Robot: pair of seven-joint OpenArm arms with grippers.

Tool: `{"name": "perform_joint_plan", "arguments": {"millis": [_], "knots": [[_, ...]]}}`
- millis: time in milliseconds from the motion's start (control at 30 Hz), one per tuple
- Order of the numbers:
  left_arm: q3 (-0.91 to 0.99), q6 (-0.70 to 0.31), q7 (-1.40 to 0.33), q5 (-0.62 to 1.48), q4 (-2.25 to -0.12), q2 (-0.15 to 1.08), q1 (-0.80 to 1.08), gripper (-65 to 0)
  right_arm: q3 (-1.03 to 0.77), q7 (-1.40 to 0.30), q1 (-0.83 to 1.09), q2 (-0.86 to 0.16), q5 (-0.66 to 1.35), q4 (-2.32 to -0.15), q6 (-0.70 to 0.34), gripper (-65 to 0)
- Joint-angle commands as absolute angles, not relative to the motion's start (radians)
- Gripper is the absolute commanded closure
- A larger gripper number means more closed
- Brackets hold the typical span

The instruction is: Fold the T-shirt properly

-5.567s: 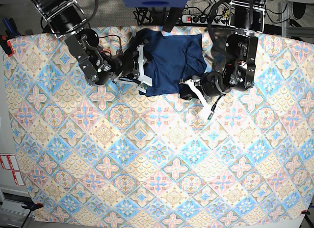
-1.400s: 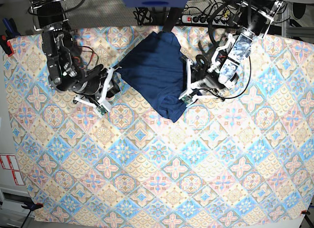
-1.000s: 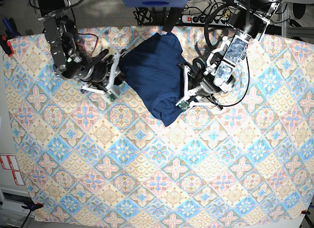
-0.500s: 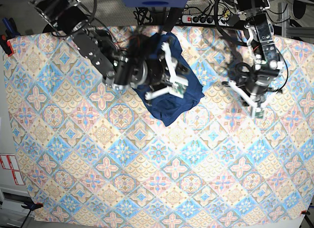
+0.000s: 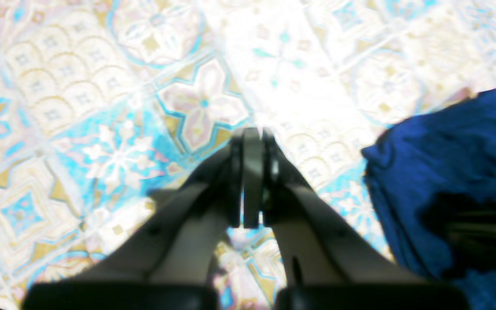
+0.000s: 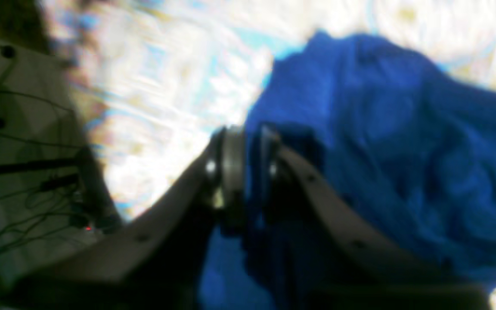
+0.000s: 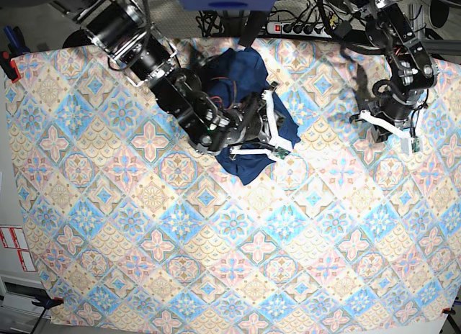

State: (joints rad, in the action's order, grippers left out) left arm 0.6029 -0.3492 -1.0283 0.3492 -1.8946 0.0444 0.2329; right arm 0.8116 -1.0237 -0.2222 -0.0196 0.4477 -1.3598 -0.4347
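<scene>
The T-shirt (image 7: 241, 86) lies bunched near the bench's far edge. The right gripper (image 6: 246, 146), blurred, is still closing over the shirt; the left gripper (image 5: 251, 172) hovers apart, jaws closed, empty

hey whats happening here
A two-armed robot is folding a navy shirt on a patterned tablecloth. The right gripper is over the bunched-up shirt with no fold of fabric pinched yet between its closing jaws. The left gripper is shut, holds nothing and hangs over bare cloth off to the side, clear of the shirt. The shirt is a crumpled heap near the table's far edge, not yet a neat fold.
</scene>
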Motion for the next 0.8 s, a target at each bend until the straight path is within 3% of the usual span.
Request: {"name": "perform_joint_plan", "arguments": {"millis": [0, 367, 767], "knots": [[0.624, -0.351, -1.007, 0.364, -1.913, 0.056, 0.228, 0.0, 0.811, -1.004, -0.251, 0.015, 0.467, -1.353, -0.444, -3.6], [0.694, -0.349, -1.007, 0.415, -1.913, 0.056, 0.226, 0.0, 0.811, -0.869, -0.266, 0.107, 0.464, -1.082, -0.444, -3.6], [0.694, -0.349, -1.007, 0.415, -1.908, 0.058, 0.223, 0.0, 0.799, -0.743, -0.265, 0.113, 0.209, -0.981, -0.444, -3.5]]}}
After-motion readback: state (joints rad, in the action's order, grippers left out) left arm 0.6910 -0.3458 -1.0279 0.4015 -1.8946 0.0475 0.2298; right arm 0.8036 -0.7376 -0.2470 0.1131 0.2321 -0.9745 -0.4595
